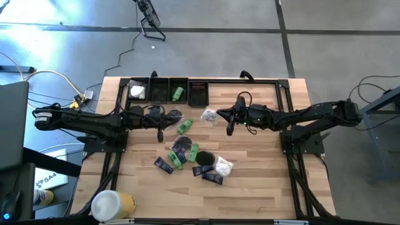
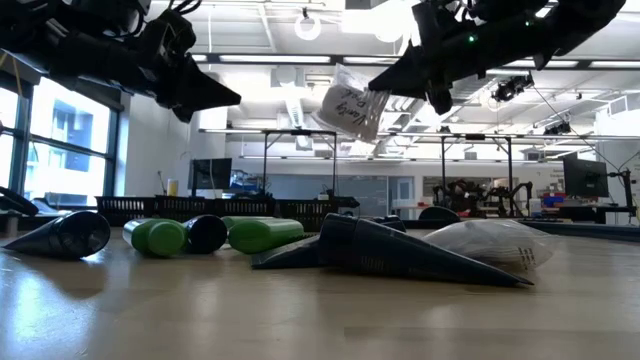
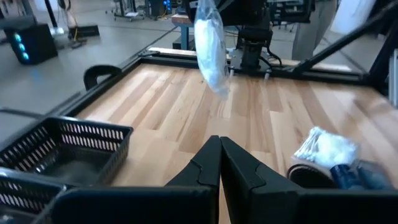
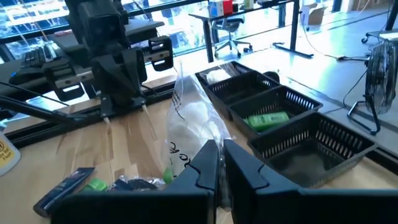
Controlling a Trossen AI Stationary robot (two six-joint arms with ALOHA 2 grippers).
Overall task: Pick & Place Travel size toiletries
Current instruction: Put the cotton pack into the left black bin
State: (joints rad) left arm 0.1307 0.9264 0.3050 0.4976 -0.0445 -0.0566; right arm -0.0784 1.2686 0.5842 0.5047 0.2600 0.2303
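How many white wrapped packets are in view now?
3. First packet in the black tray's end compartment nearest the left arm; second packet hanging from the shut right gripper; third packet at the right edge of the pile. Others may be hidden underneath.

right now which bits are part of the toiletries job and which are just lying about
Job: white packet held in the right hand; green bottles, dark sachets, black discs and another packet on the table; black baskets.

Lying about: white-and-yellow cylinder; cables.
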